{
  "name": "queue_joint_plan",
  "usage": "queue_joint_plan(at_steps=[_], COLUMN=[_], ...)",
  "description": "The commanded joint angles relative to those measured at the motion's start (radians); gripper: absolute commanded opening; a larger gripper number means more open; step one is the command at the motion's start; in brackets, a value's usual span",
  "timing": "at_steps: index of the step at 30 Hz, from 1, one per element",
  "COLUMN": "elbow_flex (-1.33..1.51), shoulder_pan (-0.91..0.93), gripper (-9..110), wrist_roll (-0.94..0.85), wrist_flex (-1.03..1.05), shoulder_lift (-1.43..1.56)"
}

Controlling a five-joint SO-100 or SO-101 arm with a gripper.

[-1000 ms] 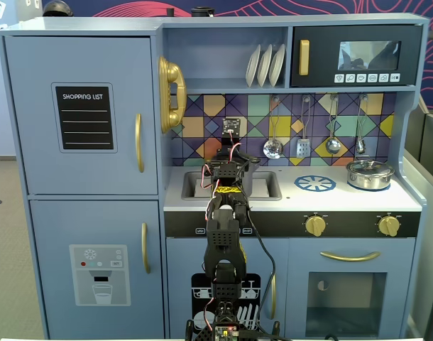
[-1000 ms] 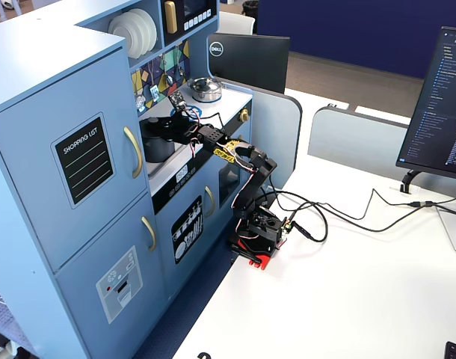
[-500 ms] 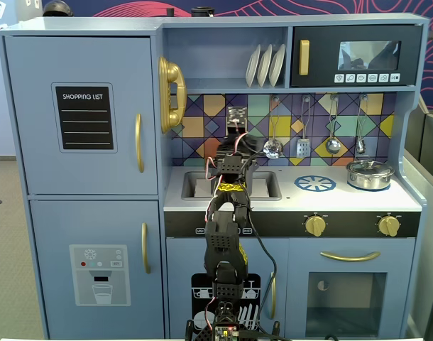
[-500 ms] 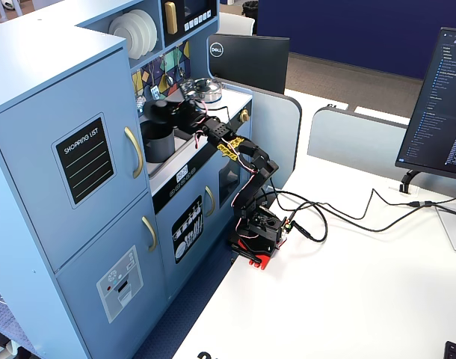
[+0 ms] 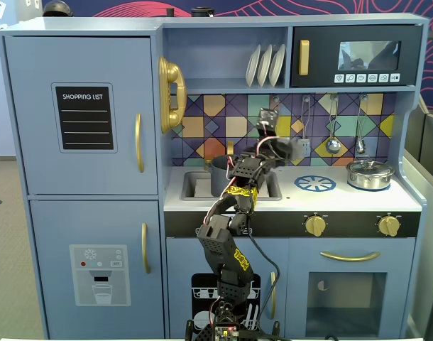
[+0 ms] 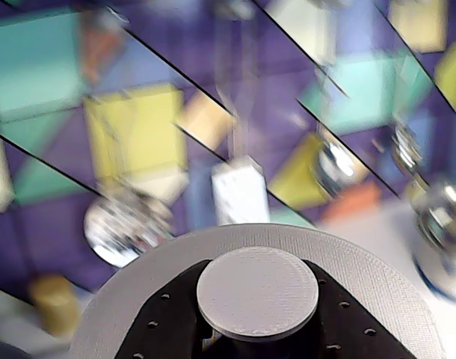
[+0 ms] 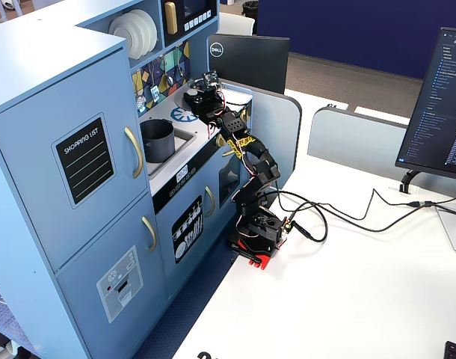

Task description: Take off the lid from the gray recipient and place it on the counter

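My gripper (image 6: 256, 333) is shut on the knob of the dark-gray lid (image 6: 362, 273); the black jaws stand on either side of the knob. In a fixed view the gripper (image 5: 276, 139) holds the lid (image 5: 294, 147) tilted in the air in front of the tiled back wall, above the counter (image 5: 358, 200). The gray recipient (image 5: 221, 172) stands open in the sink, below and left of the gripper. In the other fixed view the recipient (image 7: 158, 139) sits in the sink, and the gripper (image 7: 201, 88) is raised above the counter (image 7: 164, 112) beyond it.
A shiny silver pot (image 5: 370, 174) with its own lid stands at the counter's right. Ladles (image 5: 333, 144) hang on the back wall. A blue burner pattern (image 5: 315, 183) lies right of the sink. A shelf with plates (image 5: 265, 65) is overhead.
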Motion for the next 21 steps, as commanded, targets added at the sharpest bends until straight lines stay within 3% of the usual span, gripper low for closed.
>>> queue_joint_plan(at_steps=[1, 21], elbow_flex=[0.026, 0.170], shoulder_pan=[0.046, 0.129], gripper=[0, 0], wrist_roll=[0.003, -0.002], wrist_flex=[-0.084, -0.359], shoulder_lift=[0.023, -0.267])
